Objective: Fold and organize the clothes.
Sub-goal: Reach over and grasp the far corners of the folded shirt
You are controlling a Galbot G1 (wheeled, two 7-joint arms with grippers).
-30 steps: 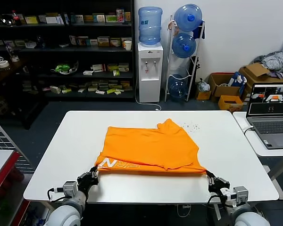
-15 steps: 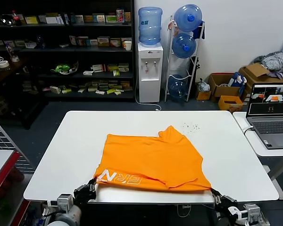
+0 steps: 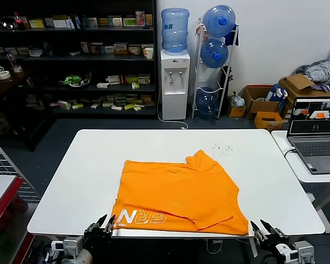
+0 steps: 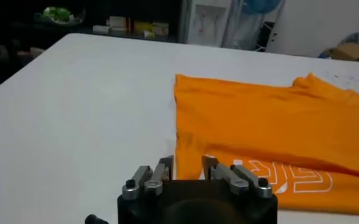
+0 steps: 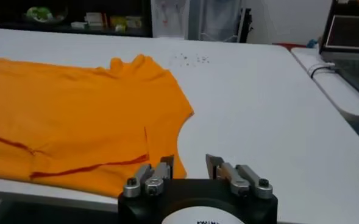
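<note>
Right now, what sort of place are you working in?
Probably a back room or small office stockroom: dark shelving stocked with packaged goods, a white water dispenser beside racked spare blue bottles, and open cardboard boxes on the floor.

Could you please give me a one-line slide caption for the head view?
Folded orange T-shirt lies at the white table's near edge, both grippers, left and right, open and empty just off its corners.

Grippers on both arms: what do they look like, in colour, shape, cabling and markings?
The left gripper and right gripper match: a black rounded housing carrying two silver metal jaws, each built of slim linked bars fixed with dark screws. The right housing has a white patch with small, unreadable print. In the head view, silver-grey wrist blocks sit behind each, with a black cable looping by the left gripper.
</note>
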